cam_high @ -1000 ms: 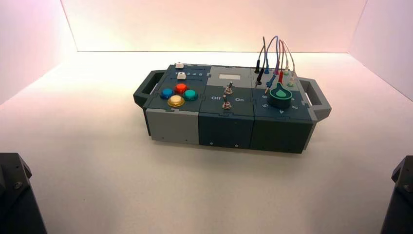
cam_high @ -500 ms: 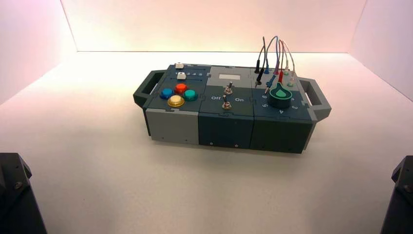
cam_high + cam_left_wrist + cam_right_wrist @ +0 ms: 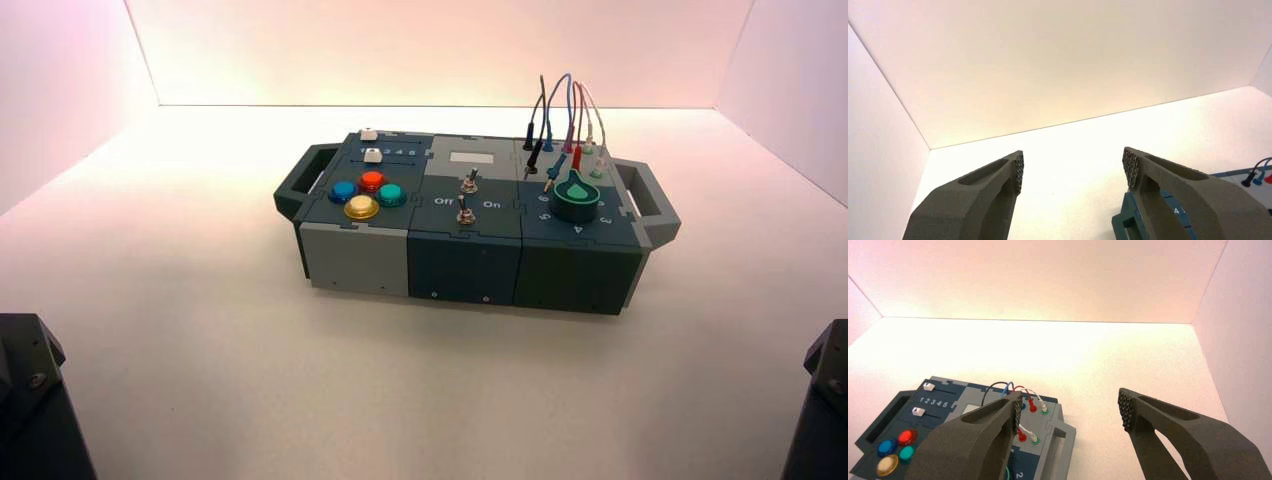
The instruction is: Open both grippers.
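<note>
My left gripper (image 3: pixel 1072 167) is open and empty, its two grey fingers wide apart above the white table. In the high view only its black body (image 3: pixel 35 400) shows, parked at the bottom left corner. My right gripper (image 3: pixel 1071 410) is open and empty too, fingers wide apart, with the box's wire end below one finger. Its black body (image 3: pixel 825 400) shows at the bottom right corner of the high view. Both are well short of the box (image 3: pixel 470 255).
The box stands mid-table with dark grey loop handles (image 3: pixel 300 180) at both ends. On top are coloured round buttons (image 3: pixel 365 195), two white sliders (image 3: pixel 923 399), two toggle switches (image 3: pixel 466 198), a teal knob (image 3: pixel 576 196) and plugged wires (image 3: pixel 560 120). White walls enclose the table.
</note>
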You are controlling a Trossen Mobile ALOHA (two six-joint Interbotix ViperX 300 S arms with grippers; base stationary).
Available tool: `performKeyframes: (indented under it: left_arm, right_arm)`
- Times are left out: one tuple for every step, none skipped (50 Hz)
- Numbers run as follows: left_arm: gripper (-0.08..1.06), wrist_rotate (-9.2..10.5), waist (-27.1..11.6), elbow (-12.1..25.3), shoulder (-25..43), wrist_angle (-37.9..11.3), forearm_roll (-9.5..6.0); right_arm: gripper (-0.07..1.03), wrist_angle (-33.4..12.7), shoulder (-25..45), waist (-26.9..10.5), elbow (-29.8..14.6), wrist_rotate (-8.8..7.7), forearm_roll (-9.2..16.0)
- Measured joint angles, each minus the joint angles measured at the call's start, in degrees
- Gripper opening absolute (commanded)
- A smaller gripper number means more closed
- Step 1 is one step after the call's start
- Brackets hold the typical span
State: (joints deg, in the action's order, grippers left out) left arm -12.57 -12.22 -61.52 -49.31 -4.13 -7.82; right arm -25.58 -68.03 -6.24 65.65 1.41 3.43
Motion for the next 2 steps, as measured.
performKeyframes:
  left_arm:
    - [1.02, 0.00, 0.0, 0.0, 0.0, -0.1, 0.00]
    - [1.02, 0.00, 0.0, -0.1, 0.0, -0.1, 0.00]
  right_arm:
    - [0.99, 0.0, 0.1, -0.1, 0.0, 0.00, 0.0]
    - [0.99, 0.0, 0.1, -0.1, 0.0, 0.00, 0.0]
